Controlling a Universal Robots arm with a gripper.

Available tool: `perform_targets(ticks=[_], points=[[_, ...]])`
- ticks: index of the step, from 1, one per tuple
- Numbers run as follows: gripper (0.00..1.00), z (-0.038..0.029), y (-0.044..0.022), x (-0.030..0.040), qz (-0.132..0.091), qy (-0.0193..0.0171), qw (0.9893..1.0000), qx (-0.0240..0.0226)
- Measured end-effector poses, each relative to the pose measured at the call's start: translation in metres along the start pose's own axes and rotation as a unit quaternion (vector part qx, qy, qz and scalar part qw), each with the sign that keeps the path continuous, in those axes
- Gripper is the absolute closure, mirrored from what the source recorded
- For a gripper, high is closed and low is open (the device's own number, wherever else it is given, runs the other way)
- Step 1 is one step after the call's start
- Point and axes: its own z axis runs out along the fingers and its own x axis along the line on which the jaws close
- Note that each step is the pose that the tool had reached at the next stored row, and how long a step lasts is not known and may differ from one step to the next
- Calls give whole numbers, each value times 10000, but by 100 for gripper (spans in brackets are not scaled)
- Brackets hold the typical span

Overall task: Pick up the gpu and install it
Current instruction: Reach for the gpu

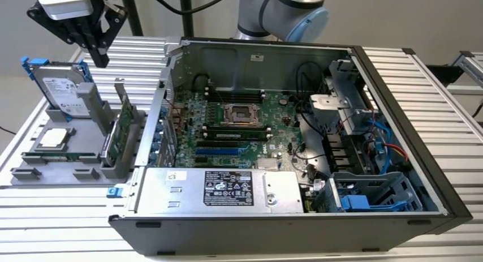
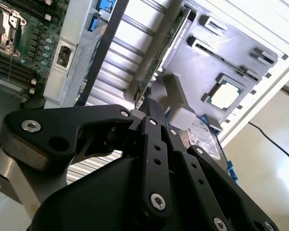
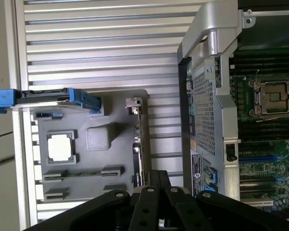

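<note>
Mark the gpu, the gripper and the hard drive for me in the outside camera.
gpu (image 1: 123,126): exterior view, on the green board face, upright in the gray holder.
gripper (image 1: 99,59): exterior view, at the meeting fingertips, above the holder.
hard drive (image 1: 64,89): exterior view, on its silver labelled face.

On the slatted metal surface an open black computer case shows its green motherboard and silver power supply, while just beside it, toward the exterior view's left, a grey holder carries an upright blue-framed hard drive and a flat processor chip.
</note>
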Motion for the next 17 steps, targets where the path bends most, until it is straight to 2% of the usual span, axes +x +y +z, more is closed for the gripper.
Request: perform_targets(ticks=[17], points=[[100,6,-4,56,0,7,10000,0]])
